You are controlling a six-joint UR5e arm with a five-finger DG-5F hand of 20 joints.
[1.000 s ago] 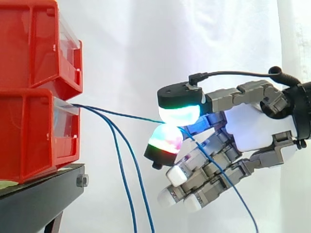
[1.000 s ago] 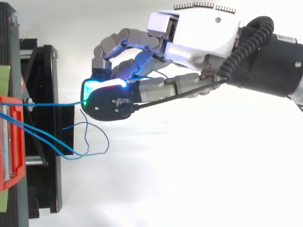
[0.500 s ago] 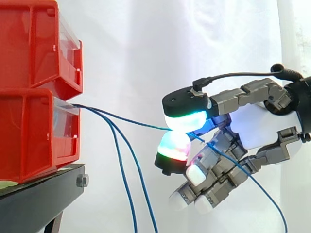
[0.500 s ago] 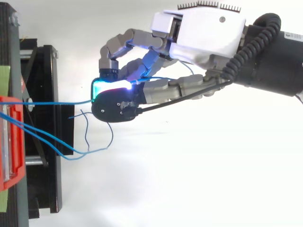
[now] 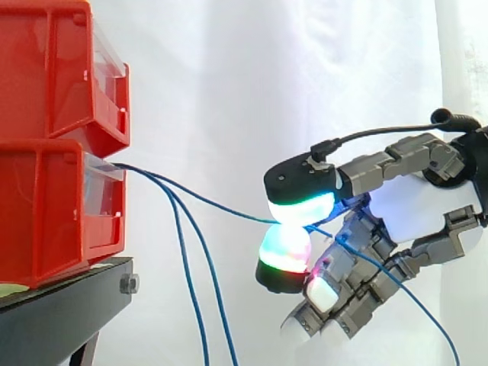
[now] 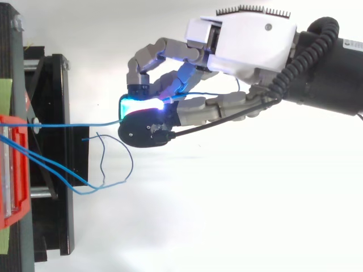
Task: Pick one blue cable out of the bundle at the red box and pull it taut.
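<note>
Bins (image 5: 53,137) left, hand (image 5: 412,210) right (cable (image 6: 74,124) between)

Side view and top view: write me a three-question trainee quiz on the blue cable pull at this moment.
1. True or false: the hand is pinching one blue cable between glowing fingertips.
2. The cables come out of: A upper red box; B lower red box; C neither.
3. In the side view, how many other blue cables hang down between box and hand?

Key: 1 true; 2 B; 3 two.
</note>
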